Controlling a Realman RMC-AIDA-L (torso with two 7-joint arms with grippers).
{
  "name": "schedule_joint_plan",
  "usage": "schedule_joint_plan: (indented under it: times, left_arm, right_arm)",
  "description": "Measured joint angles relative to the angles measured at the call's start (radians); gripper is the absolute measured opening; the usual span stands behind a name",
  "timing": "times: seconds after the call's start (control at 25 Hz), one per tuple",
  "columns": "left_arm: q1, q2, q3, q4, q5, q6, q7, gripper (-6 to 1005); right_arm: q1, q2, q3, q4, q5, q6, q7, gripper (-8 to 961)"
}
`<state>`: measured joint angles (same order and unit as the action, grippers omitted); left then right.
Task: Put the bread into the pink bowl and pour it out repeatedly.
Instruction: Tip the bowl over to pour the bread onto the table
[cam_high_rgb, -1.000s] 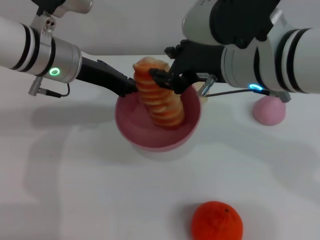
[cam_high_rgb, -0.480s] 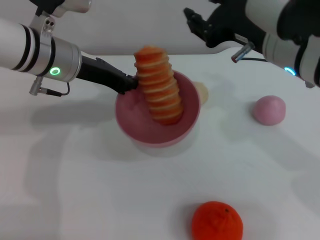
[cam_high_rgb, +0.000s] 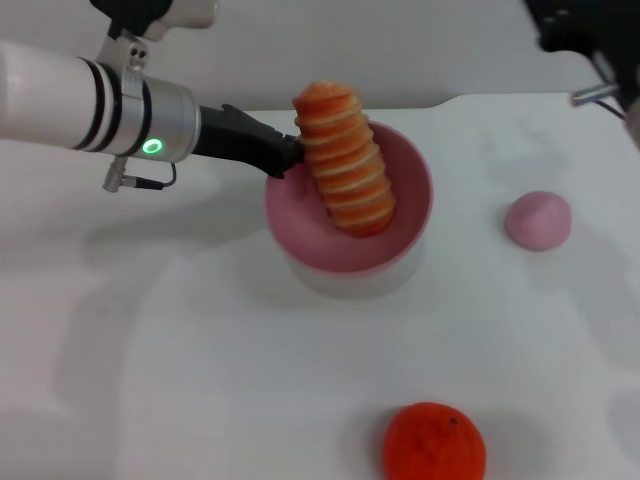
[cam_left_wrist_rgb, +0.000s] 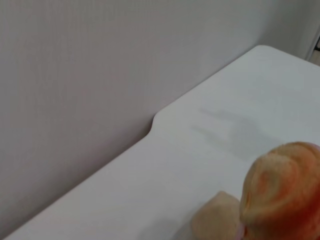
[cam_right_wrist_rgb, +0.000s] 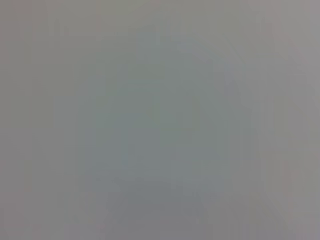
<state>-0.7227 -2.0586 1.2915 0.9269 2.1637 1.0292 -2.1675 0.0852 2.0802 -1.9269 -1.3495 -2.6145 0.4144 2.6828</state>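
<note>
The pink bowl (cam_high_rgb: 415, 215) is held at its far-left rim by my left gripper (cam_high_rgb: 287, 157), which is shut on the rim. The bread (cam_high_rgb: 346, 160), striped orange-brown and cream, stands on end in the bowl and leans toward the far left, its top well above the rim. Its top end also shows in the left wrist view (cam_left_wrist_rgb: 280, 192). My right gripper (cam_high_rgb: 565, 25) is high at the far right corner, away from the bowl and only partly in view. The right wrist view shows only blank grey.
A small matte pink ball (cam_high_rgb: 538, 220) lies to the right of the bowl. A round orange fruit (cam_high_rgb: 434, 442) lies at the near edge. A small beige ball (cam_left_wrist_rgb: 215, 220) sits behind the bowl, hidden in the head view. The white table (cam_high_rgb: 150, 340) ends at a wall.
My right gripper let go of the bread and drew back up and to the right. My left gripper has moved the bowl, with the bread in it, to the right.
</note>
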Motion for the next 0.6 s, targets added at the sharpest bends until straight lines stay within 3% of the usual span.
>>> schedule_joint_plan:
  times: [0.28,0.6]
  left_arm:
    - [0.056,-0.001,0.126,0.038,-0.094,-0.203,0.008,43]
    - [0.148,-0.003,0.318,0.088,-0.325,-0.46,0.173,44]
  right_arm:
    - [-0.002,-0.003,0.004,0.195,0.167,0.327,0.009,494]
    - [-0.015,-0.006,0.07,0.296,0.232,0.43,0.031,493]
